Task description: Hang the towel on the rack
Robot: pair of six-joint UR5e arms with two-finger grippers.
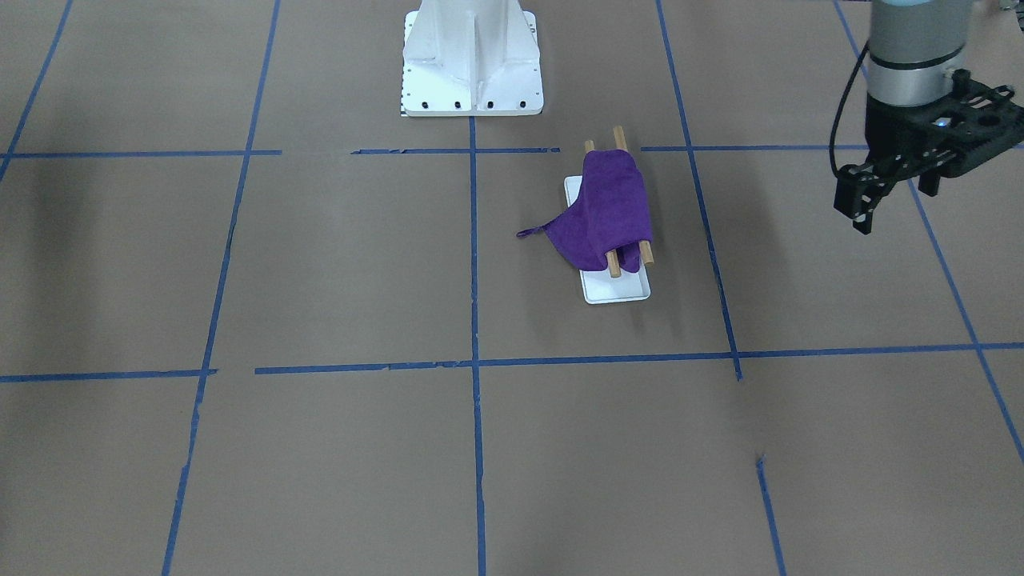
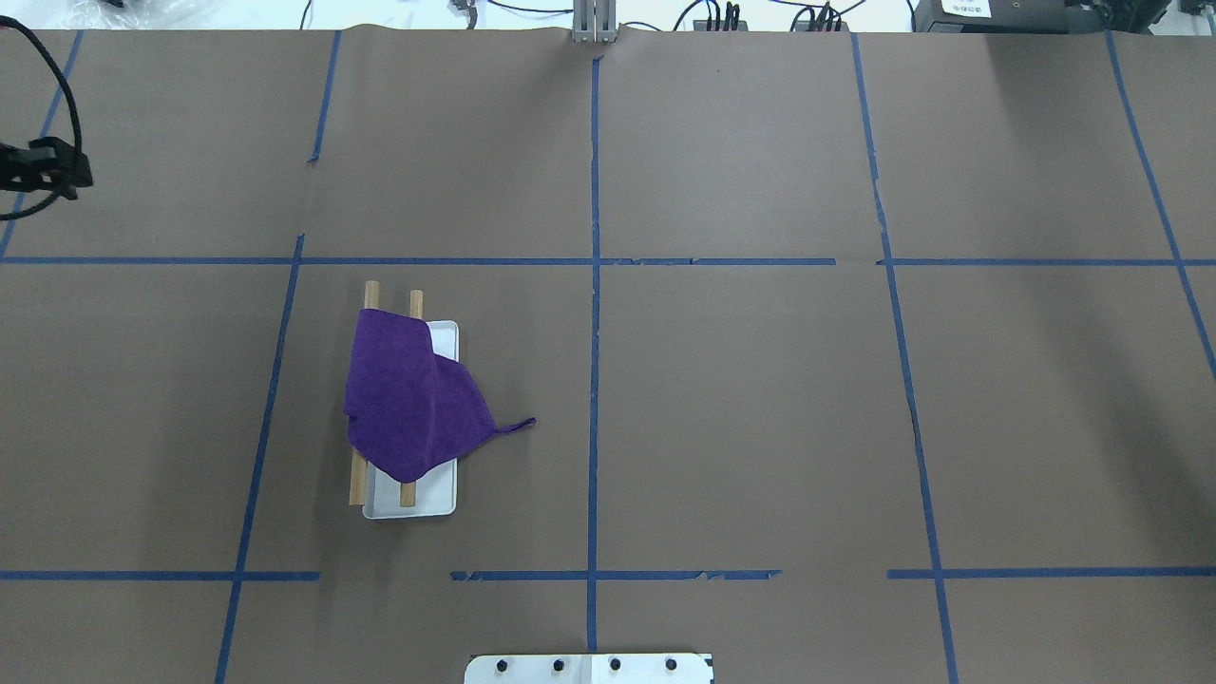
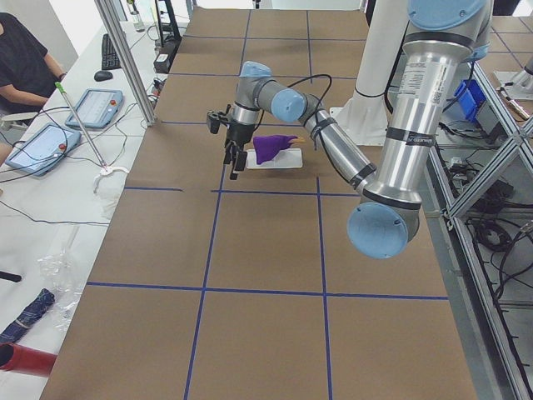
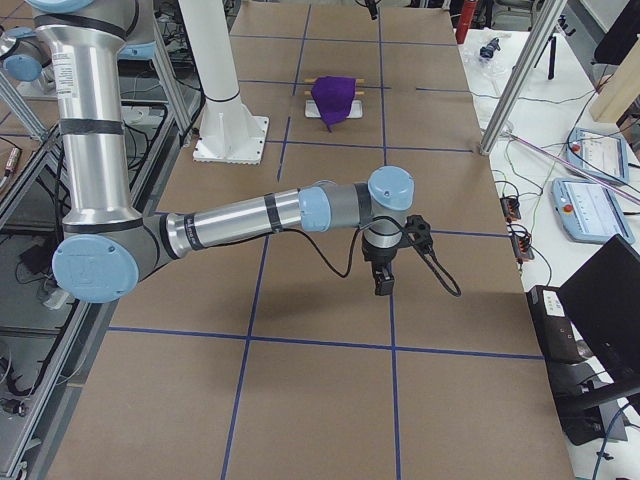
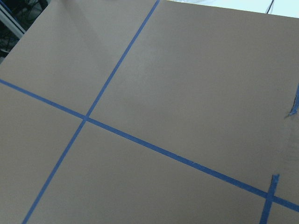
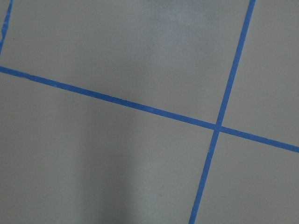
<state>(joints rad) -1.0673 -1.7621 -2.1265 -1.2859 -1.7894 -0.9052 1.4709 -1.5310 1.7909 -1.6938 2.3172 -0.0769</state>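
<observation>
Towel (image 1: 610, 210) and rack (image 1: 614, 266) sit together on the robot's left half of the table (image 1: 320, 264), inside one square of the blue tape lines (image 1: 474, 240). The towel is purple and lies draped over both light-brown dowels (image 2: 371, 293), covering their middle while all four dowel ends stick out bare. On the side facing the table's centre the cloth hangs down in a point over the flat white base (image 2: 439, 502), and a small loop (image 2: 524, 423) at that corner reaches out past the base towards the brown surface. The white pedestal (image 1: 472, 64) stands near the rack, apart from it.

The left gripper (image 1: 892, 200) hangs above the table, well apart from the rack, out towards the table's left end. Its fingers point down, its jaws look spread, and nothing is between them. The left wrist view shows mostly brown paper and tape.

The right gripper (image 4: 385, 280) shows only in the right-side view, high over the table's other end and far from the towel. Whether its jaws are apart or together cannot be told from there.

As for writing, a white label (image 2: 966, 8) on a dark box (image 2: 1007, 11) at the table's far edge is too small to read.
</observation>
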